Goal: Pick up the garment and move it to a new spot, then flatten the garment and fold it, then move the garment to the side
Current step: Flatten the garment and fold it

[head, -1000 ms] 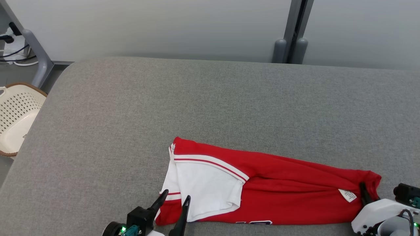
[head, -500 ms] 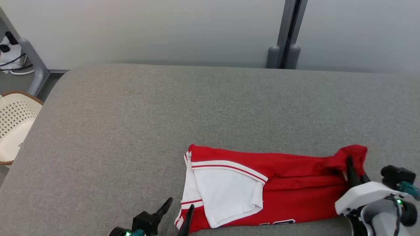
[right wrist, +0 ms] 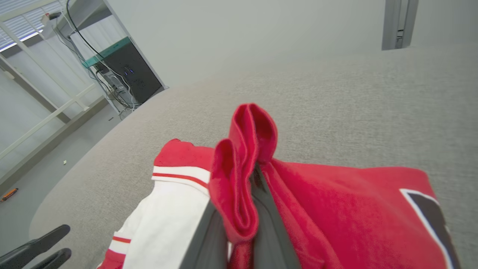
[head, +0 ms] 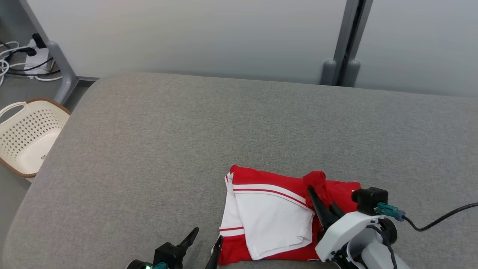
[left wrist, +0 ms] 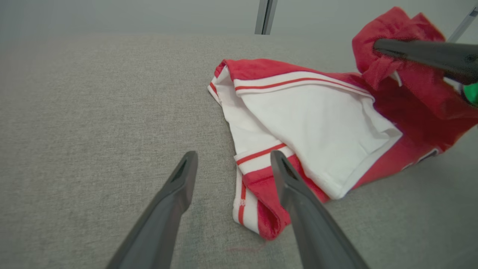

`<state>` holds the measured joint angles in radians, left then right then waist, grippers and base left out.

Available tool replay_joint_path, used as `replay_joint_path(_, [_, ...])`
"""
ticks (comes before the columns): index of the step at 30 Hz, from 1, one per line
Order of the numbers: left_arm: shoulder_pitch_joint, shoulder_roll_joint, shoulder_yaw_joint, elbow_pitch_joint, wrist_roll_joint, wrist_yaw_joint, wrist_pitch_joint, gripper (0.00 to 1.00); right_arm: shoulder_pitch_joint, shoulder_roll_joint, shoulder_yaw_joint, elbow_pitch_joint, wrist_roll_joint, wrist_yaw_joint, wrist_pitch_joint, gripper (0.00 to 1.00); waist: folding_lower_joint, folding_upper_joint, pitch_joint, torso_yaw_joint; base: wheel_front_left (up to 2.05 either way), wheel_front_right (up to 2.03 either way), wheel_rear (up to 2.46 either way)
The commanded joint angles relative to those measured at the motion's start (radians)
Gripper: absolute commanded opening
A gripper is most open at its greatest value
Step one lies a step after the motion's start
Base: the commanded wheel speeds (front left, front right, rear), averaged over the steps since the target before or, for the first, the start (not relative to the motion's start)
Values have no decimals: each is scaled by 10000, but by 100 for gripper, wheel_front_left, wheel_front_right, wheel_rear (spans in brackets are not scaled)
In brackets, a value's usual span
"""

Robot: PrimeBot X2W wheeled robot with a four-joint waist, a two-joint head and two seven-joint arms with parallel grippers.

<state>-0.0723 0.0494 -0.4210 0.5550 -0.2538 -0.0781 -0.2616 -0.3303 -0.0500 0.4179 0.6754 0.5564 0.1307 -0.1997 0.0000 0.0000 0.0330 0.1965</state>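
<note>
Left gripper (head: 209,233) at near edge: fingers spread, empty, just beside corner of red-and-white jersey (head: 269,220). Jersey on near side of grey padded table (head: 168,130), right of centre. Right gripper (head: 320,196) pinching raised red fold. Perforated basket (head: 30,134) beyond table's left edge.

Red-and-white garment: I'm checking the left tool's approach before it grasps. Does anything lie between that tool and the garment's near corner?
Nothing visible does. The open left tool sits right at the red-and-white fabric garment's near corner, with bare grey padded table beneath its fingers.
</note>
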Motion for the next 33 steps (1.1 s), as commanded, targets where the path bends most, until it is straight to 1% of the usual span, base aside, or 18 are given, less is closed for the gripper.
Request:
replay_joint_path(1, [-135,37,-8,-52,15,31,-42,100,-154,-35,153,-68,103,0,26,0,0,0,48,220,0,0,0])
replay_joint_path(2, [-145,35,-46,-81,-25,49,-42,100,-218,-35,432,-92,284,0,36,0,0,0,71,341,0,0,0])
replay_joint_path(3, [-186,36,-111,-149,-64,90,-42,100,-362,-38,963,-98,594,0,55,0,0,0,124,597,0,0,0])
replay_joint_path(7, [-242,36,-234,-272,-94,164,-42,100,-729,-38,1842,60,1019,0,-47,0,0,0,205,1133,0,0,0])
replay_joint_path(11, [-244,37,-304,-409,-129,206,-42,100,-1050,-38,2385,441,1242,0,-186,0,0,0,272,1563,0,0,0])
replay_joint_path(15, [-259,34,-326,-497,-120,259,-42,100,-1325,-39,2768,849,1528,0,-328,0,0,0,335,1763,0,0,0])
replay_joint_path(16, [-256,34,-320,-515,-119,263,-42,100,-1389,-39,2846,928,1610,0,-377,4,0,0,345,1782,0,0,0])
replay_joint_path(17, [-249,34,-312,-535,-121,278,-42,100,-1428,-37,2916,991,1716,0,-426,63,0,0,353,1789,0,0,0])
replay_joint_path(18, [-237,34,-302,-552,-121,300,-42,100,-1462,-39,2976,983,1836,0,-455,100,0,0,362,1781,0,0,0])
replay_joint_path(23, [-228,33,-184,-606,-95,376,-42,100,-1648,-42,3192,781,2296,0,-613,100,0,0,390,1553,0,0,0])
replay_joint_path(25, [-302,35,-120,-652,-2,437,-42,100,-1751,-52,3042,756,2307,0,-657,100,0,0,377,1370,0,0,0])
replay_joint_path(28, [-389,35,82,-794,106,577,-42,100,-1817,-63,1991,543,1747,0,-668,100,0,0,350,1009,0,0,0])
replay_joint_path(33, [-378,38,574,-1029,377,863,-42,100,-1112,-81,-479,89,-464,0,-658,100,0,0,271,274,0,0,0])
